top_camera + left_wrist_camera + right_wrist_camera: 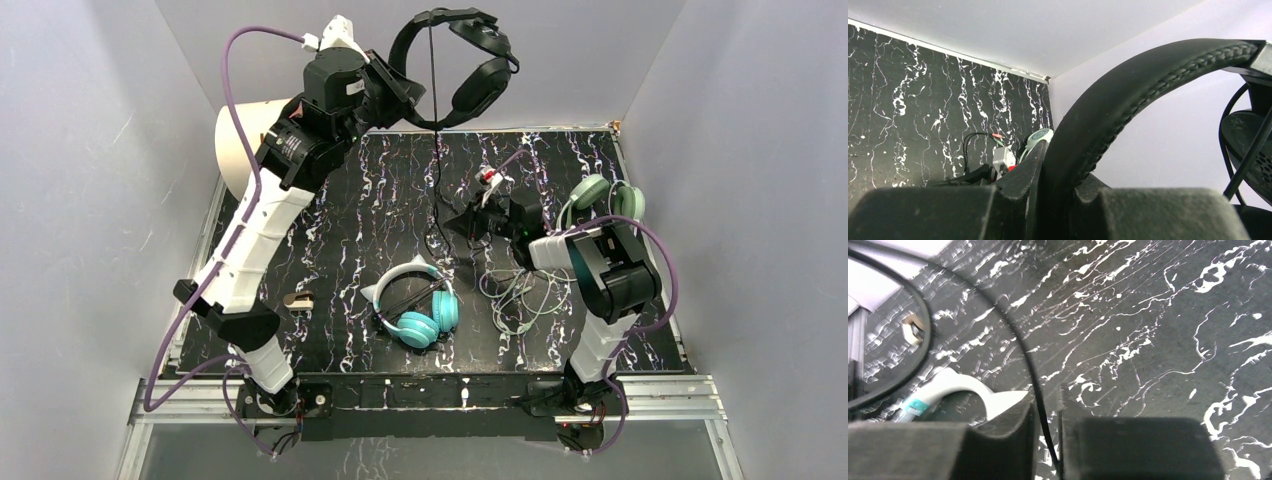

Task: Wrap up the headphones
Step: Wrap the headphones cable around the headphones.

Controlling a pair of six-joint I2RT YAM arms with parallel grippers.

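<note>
Top external view: left gripper (402, 95) clamps raised all-black over-ear headphones (482, 78); right gripper (1049, 415) nearly closed around their black cable (1022, 354), grip unclear; nothing wrapped.

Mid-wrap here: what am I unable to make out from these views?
Whether the right gripper pinches the thin black cable: right wrist view, its fingers hide contact.
Most of the pale sage-green over-ear headset: top view, behind the right arm.
Earcups of the black padded over-ear headset: left wrist view, cut by right edge.

Bright diffuse light, faint shadows; left hand (1053, 200) soft-focus (very close).
</note>
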